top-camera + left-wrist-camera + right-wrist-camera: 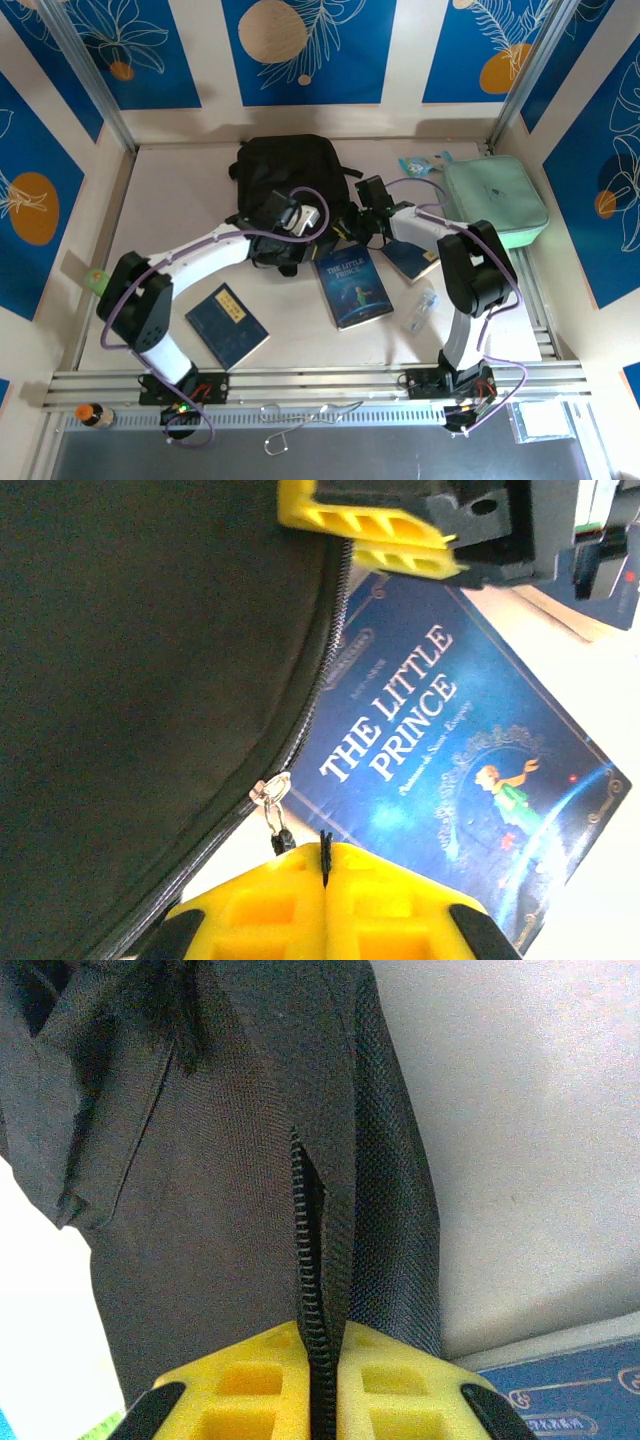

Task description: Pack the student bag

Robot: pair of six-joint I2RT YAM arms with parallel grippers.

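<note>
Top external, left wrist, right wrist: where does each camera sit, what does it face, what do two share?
Top external: above, behind the arms, looking down; both arms, left gripper and right gripper at the student bag.
Left wrist: on the left arm, facing zipper pull and The Little Prince book; own shut fingers, plus right gripper's.
Right wrist: on the right arm, facing the bag's zipper; own fingers pinching it.
Shared: top external and left wrist show bag, book, both grippers.

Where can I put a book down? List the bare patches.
Free: the far-left table between the wall and backpack; the near strip between the dark blue book and the Little Prince book. Crowded: the middle, from backpack to mint case, where the left arm and right arm reach in.
</note>
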